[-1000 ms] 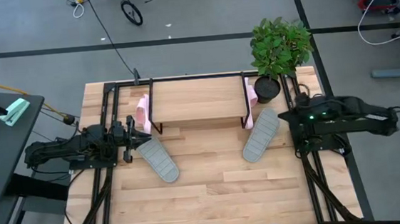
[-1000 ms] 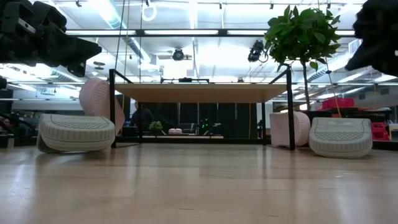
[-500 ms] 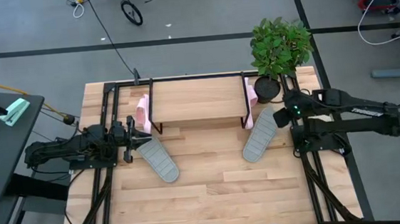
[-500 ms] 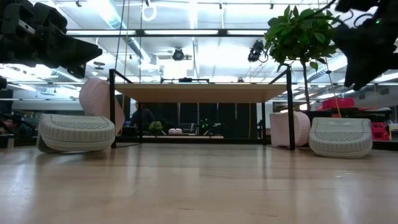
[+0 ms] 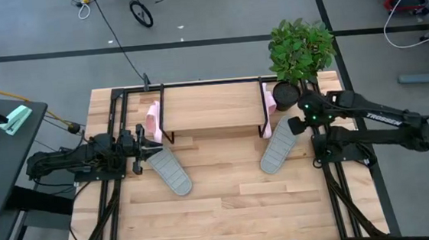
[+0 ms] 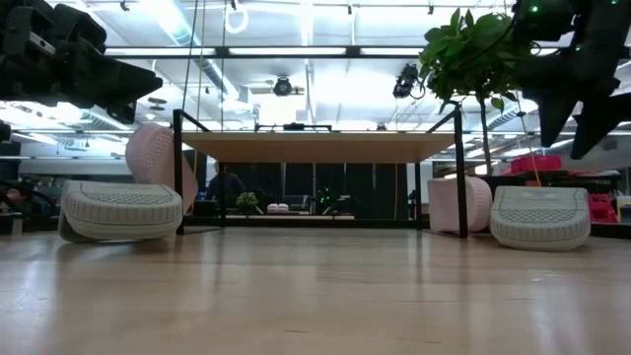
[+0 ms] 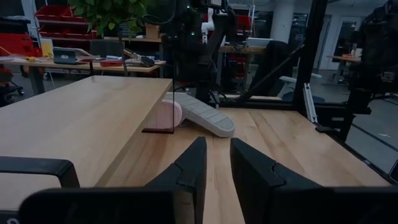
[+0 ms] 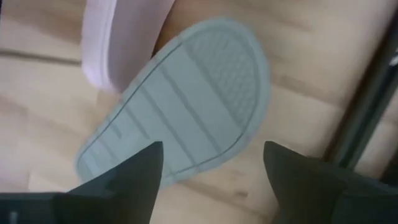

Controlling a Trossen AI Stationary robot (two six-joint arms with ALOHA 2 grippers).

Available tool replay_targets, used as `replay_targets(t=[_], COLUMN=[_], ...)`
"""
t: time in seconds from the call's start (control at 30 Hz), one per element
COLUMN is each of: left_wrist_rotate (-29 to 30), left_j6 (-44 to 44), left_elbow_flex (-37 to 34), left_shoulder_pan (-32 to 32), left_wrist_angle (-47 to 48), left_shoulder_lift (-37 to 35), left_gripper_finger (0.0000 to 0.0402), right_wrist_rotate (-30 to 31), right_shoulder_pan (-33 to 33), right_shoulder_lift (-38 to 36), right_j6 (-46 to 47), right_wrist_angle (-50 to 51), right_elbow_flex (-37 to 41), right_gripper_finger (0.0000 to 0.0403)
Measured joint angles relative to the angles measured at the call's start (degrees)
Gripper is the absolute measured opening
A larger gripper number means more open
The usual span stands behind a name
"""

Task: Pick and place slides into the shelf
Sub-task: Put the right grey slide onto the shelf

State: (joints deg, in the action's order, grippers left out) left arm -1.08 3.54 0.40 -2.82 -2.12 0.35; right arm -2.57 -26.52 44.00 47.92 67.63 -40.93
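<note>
Slide (image 5: pixel 279 148) sole-up, right pincer (image 8: pixel 211 165) spread above — apart

Two grey slides are lying sole-up on the counter (image 5: pixel 229 211): one (image 5: pixel 169 172) at nine o'clock, one (image 5: pixel 279 147) at three o'clock. Two pale pink slides, apparently, are leaning at the shelf's (image 5: pixel 212 107) ends (image 5: pixel 153 122) (image 5: pixel 269 114), both partly hidden. One potted plant (image 5: pixel 299 53) is standing at two o'clock.
</note>
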Motion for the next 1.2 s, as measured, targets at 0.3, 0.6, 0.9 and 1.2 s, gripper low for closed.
replay_targets(t=[0.3,0.6,0.9,1.2], left_wrist_rotate=[-0.02,-0.04,-0.06,-0.07], left_j6=[0.19,1.07,1.1,-1.21], left_elbow_flex=[-0.02,-0.02,-0.02,-0.02], left_shoulder_pan=[-0.01,0.01,0.01,-0.02], left_wrist_angle=[-0.04,-0.03,-0.04,-0.1], left_shoulder_lift=[-0.01,0.01,-0.02,0.01], left_gripper_finger=[0.0079,0.0081,0.0084,0.0079], right_wrist_rotate=[-2.22,4.55,5.69,8.85], right_shoulder_pan=[7.72,14.78,11.3,5.0], right_shoulder_lift=[0.14,0.21,0.21,0.21], right_j6=[-3.75,7.92,8.73,-0.67], right_wrist_angle=[-0.2,0.94,0.73,0.25], right_elbow_flex=[0.0,0.07,0.07,0.07], right_gripper_finger=[0.0267,0.0263,0.027,0.0272])
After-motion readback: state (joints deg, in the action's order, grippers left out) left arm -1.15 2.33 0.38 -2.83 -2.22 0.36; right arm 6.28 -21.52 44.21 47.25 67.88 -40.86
